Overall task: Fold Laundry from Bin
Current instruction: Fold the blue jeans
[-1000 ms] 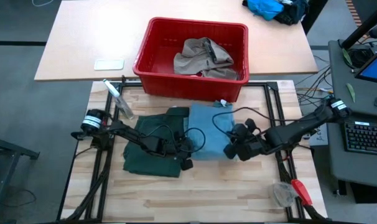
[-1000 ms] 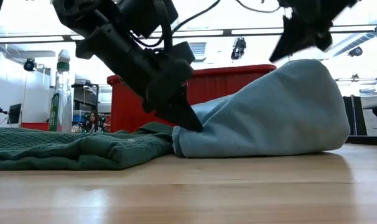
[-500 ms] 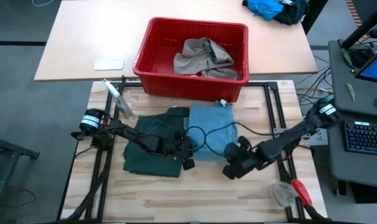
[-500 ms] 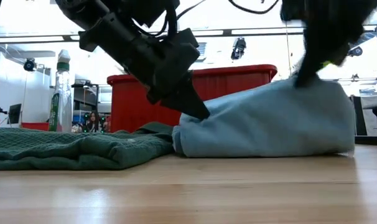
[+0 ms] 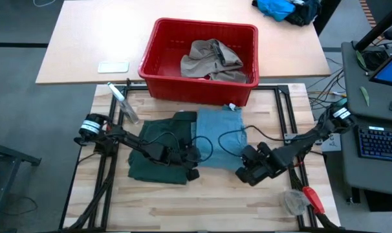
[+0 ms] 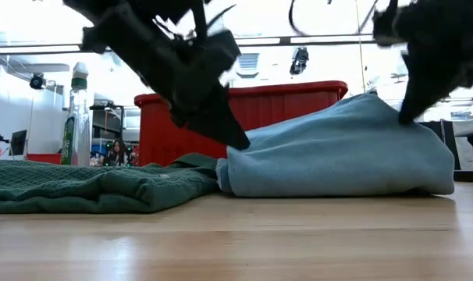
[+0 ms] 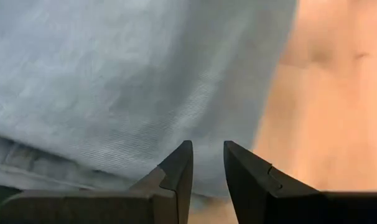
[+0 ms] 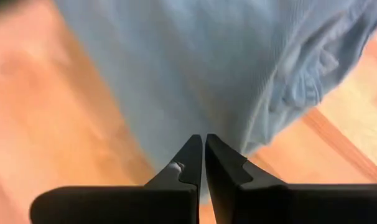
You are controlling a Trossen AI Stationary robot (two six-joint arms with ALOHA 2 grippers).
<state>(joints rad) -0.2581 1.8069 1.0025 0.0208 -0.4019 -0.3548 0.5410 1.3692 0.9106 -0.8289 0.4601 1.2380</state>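
- The left gripper [image 7: 207, 163] hangs low at the near left corner of the light blue denim trousers [image 5: 220, 134], its two dark wedge-shaped fingers a narrow gap apart with blue cloth seen between the tips
- The right gripper [image 8: 204, 155] sits over the trousers' near right edge, its two fingers pressed together; whether cloth is pinched between them cannot be told
- Three garments show: the trousers, folded into a soft, smooth-woven rectangle on the slatted wooden table [image 5: 209, 204]; dark green shorts [image 5: 158, 155] with a waffle-like knit, lying flat and touching the trousers' left side; one crumpled khaki-taupe piece [image 5: 210, 59] inside the bin [image 5: 163, 71]
- One bin, bright red plastic, rectangular with sloping walls, stands just behind the two garments
- One clear bottle [image 6: 76, 117] with a green label stands at the table's left
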